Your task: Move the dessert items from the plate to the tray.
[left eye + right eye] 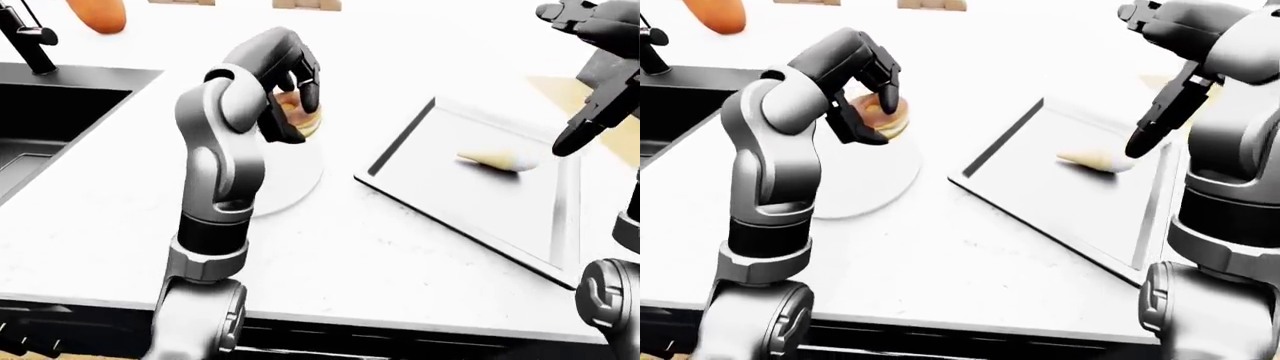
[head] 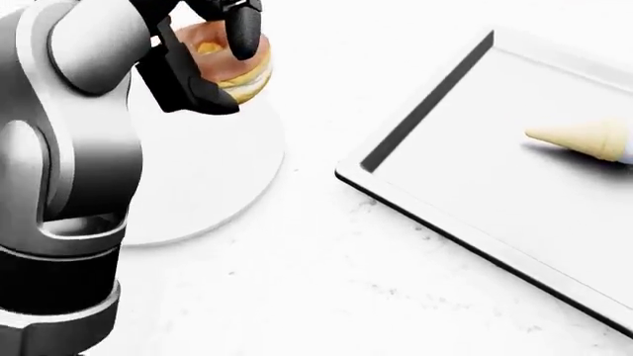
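A round glazed pastry is held in my left hand, whose thumb and fingers close round it, just above the far edge of a white plate. A grey tray lies to the right of the plate. A pale cone-shaped dessert lies on its side in the tray. My right hand hangs open and empty above the cone, one dark finger pointing down next to it.
A black sink with a dark faucet is at the left of the counter. An orange object and wooden items stand along the top. A tan board lies beyond the tray.
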Available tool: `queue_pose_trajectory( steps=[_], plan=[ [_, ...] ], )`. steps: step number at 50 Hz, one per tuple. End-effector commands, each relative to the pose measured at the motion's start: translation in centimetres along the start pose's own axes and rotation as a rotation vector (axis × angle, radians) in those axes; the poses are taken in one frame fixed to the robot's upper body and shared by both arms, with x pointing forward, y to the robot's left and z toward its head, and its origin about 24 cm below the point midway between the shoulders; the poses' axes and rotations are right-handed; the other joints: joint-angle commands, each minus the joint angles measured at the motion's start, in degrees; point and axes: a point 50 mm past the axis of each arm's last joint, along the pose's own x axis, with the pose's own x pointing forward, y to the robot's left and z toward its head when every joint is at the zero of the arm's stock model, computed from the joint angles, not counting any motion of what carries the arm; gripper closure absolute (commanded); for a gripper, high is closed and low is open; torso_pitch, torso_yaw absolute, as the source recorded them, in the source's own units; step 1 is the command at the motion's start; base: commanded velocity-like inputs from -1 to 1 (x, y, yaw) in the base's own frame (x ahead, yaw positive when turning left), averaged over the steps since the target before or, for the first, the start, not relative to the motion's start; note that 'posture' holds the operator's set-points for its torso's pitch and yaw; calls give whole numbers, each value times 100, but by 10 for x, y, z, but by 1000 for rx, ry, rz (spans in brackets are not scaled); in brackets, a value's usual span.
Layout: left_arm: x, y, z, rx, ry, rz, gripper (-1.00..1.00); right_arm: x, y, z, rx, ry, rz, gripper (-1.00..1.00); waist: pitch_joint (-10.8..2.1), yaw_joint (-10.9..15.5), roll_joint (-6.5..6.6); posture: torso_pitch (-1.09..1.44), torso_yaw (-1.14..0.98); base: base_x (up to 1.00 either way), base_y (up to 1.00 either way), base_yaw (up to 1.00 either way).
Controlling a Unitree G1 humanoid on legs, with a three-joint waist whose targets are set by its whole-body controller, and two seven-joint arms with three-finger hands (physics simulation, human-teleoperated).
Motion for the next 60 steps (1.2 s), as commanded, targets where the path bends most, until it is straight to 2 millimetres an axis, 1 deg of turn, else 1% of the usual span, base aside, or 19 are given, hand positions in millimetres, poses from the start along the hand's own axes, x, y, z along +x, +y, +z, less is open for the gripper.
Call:
queue_pose_trajectory(
  steps=[1,6,9,13,17,20,21,22,23,28,34,36,40,43,46,49,51,54,60],
  plan=[
    [-2,11,22,17,-48,47,81,-16,-19,2,-6,-20,-75,-100,-143,-6,-46,0,0,0,0,0],
    [6,-3,52,13,-102,26,84,-24,-24,-2,-10,-23,-84,-100,-126,0,-119,0,0,0,0,0],
    [11,-11,71,17,-131,23,85,-26,-23,-5,-10,-24,-86,-100,-125,-3,-165,0,0,0,0,0],
    [15,-18,88,21,-156,17,87,-27,-21,-10,-7,-19,-84,-100,-131,-6,-217,0,0,0,0,0],
    [21,-31,101,22,-177,9,89,-26,-18,-10,-6,-20,-80,-100,-135,-2,-252,0,0,0,0,0],
    [21,-40,112,18,-205,4,90,-23,-14,-10,-4,-22,-75,-100,-144,1,-273,0,0,0,0,0],
    [20,-45,118,11,-219,3,91,-23,-14,-9,-2,-25,-76,-100,-148,4,-282,0,0,0,0,0],
    [22,-74,142,-24,-281,-2,92,-23,-12,-10,-2,-26,-73,-100,-154,4,-294,0,0,0,0,0],
    [23,-79,146,-29,-291,-3,93,-23,-12,-10,-2,-27,-73,-100,-170,-2,-326,0,0,0,0,0],
    [23,-84,157,-34,-315,1,94,-21,-8,-13,0,-24,-68,-100,-183,44,-410,0,0,0,0,0],
    [21,-104,167,-33,-338,-25,93,-21,-7,-13,0,-25,-67,-100,-172,51,-451,0,0,0,0,0],
    [20,-109,169,-27,-342,-39,88,-21,-6,-13,1,-24,-67,-100,-173,66,-462,0,0,0,0,0],
    [17,-121,170,-15,-349,-74,67,-20,-6,-14,0,-23,-65,-100,-166,82,-495,0,0,0,0,0],
    [15,-125,170,-4,-348,-89,58,-20,-6,-13,0,-24,-65,-100,-163,87,-518,0,0,0,0,0],
    [15,-127,170,1,-348,-92,41,-20,-6,-13,1,-25,-64,-100,-158,89,-531,0,0,0,0,0],
    [14,-131,170,4,-349,-94,32,-21,-5,-11,0,-28,-63,-100,-156,89,-536,0,0,0,0,0],
    [13,-134,170,8,-349,-97,18,-20,-5,-11,1,-28,-63,-100,-154,90,-538,0,0,0,0,0],
    [12,-137,171,14,-349,-105,9,-20,-4,-12,2,-28,-62,-100,-158,91,-547,0,0,0,0,0],
    [10,-142,173,20,-355,-117,-19,-18,-2,-12,3,-28,-60,-100,-160,85,-562,0,0,0,0,0]
  ],
)
